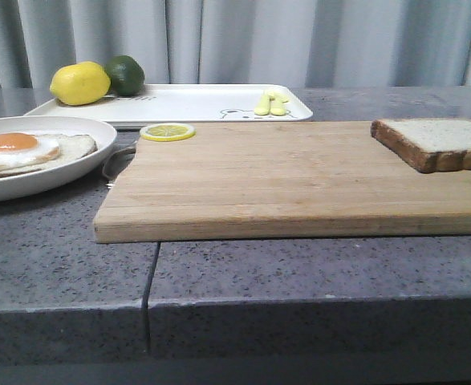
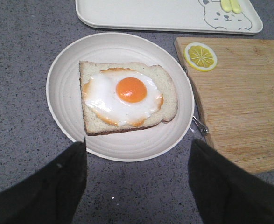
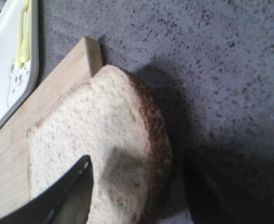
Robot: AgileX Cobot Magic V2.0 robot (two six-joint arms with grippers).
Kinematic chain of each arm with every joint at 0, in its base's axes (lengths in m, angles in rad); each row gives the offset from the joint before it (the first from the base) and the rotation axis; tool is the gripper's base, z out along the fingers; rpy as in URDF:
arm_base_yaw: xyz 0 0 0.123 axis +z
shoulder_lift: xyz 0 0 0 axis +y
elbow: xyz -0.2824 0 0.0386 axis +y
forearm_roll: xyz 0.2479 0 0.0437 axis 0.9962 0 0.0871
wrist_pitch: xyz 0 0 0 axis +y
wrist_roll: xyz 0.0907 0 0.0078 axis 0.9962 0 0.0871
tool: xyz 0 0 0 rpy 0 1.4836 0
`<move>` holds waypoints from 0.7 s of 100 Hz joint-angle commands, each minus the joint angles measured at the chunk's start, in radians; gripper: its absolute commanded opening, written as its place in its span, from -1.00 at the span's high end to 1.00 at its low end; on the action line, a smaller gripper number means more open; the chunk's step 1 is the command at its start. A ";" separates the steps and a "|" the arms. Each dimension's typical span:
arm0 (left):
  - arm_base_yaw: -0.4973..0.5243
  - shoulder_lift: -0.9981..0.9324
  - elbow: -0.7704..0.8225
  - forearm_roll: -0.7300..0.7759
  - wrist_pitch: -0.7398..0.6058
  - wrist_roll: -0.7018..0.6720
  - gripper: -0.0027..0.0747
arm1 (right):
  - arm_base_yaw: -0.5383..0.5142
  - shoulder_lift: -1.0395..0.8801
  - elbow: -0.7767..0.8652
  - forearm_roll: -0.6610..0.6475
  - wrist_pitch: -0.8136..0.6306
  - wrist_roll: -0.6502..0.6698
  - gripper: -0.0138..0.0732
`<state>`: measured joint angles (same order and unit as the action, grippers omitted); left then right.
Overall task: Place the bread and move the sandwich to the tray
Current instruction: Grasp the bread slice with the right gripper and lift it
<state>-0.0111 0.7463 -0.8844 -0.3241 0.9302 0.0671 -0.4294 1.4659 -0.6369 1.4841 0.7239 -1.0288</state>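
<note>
The sandwich (image 1: pixel 18 151), one brown-crusted slice topped with a fried egg, lies on a round white plate (image 1: pixel 75 172) at the far left. In the left wrist view my left gripper (image 2: pixel 139 144) hangs open over the counter at the plate's (image 2: pixel 66 70) near rim, with the sandwich (image 2: pixel 127 95) beyond its fingertips. The bread (image 1: pixel 440 143) rests flat on the cutting board's right end. My right gripper (image 3: pixel 139 161) is open, one finger over the bread (image 3: pixel 90 126) and the other past its crust. The white tray (image 1: pixel 195 103) with a bear drawing sits at the back. Neither gripper shows in the front view.
A wooden cutting board (image 1: pixel 283 180) with a metal handle (image 1: pixel 116 160) fills the middle, with a lemon slice (image 1: pixel 167 131) on its far left corner. A lemon (image 1: pixel 79 83) and a lime (image 1: pixel 125 74) sit on the tray's left end, small yellow utensils (image 1: pixel 270 103) on its right. The counter's front edge is close.
</note>
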 commanded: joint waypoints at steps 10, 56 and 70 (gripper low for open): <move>0.002 0.001 -0.034 -0.027 -0.055 0.003 -0.21 | -0.008 0.010 -0.025 0.033 0.074 -0.024 -0.32; 0.002 0.001 -0.034 -0.027 -0.055 0.003 -0.21 | -0.008 0.029 -0.025 0.034 0.078 -0.026 -0.02; 0.002 0.001 -0.034 -0.027 -0.055 0.003 -0.21 | -0.008 0.029 -0.025 0.033 0.061 -0.026 0.36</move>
<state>-0.0111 0.7463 -0.8844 -0.3241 0.9302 0.0671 -0.4316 1.5062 -0.6492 1.5102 0.7780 -1.0540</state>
